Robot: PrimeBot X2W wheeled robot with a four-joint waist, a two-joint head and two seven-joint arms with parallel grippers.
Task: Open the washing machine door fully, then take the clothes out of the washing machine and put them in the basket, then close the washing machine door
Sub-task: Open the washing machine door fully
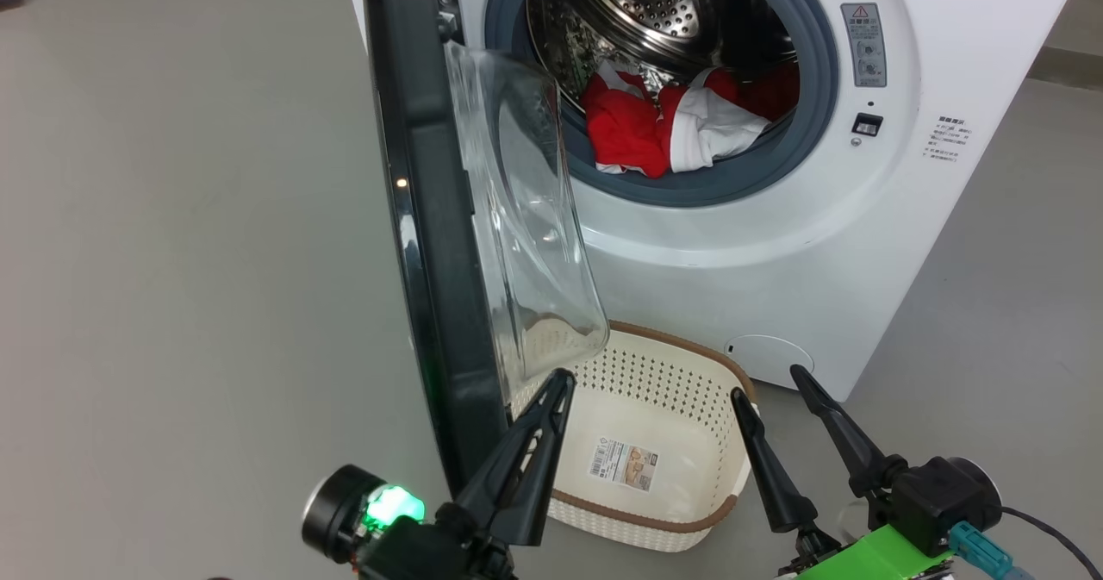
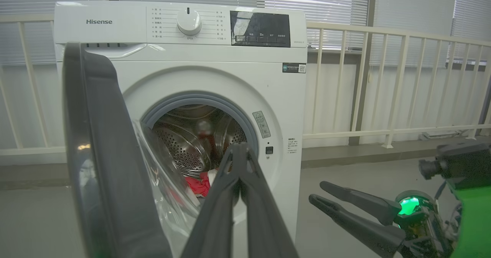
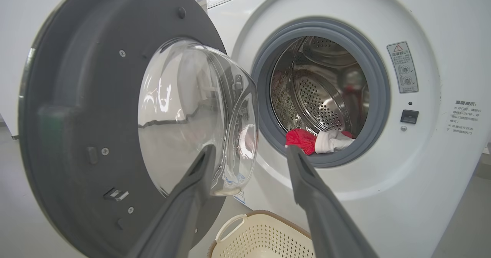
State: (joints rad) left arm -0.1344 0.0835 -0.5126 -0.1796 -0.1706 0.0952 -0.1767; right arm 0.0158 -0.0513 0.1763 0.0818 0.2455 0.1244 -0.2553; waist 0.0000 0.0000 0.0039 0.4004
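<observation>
**The door could get in the way**

The door [image 1: 431,244] sticks straight out, and its glass [image 1: 534,218] hangs over part of the basket [image 1: 642,521]. I think the clothes [image 1: 655,127] could bump it and drop on the floor [image 1: 172,304].

The left gripper [image 1: 560,380] is pinched shut beside the door. The right gripper [image 1: 769,386] is spread wide and empty.

The clothes are red and white. They sit bunched low in the drum [image 1: 655,3], at the mouth of the washer [image 1: 732,261].

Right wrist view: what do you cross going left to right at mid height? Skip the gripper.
door → clothes in the drum opening → warning sticker on the white front panel
</observation>
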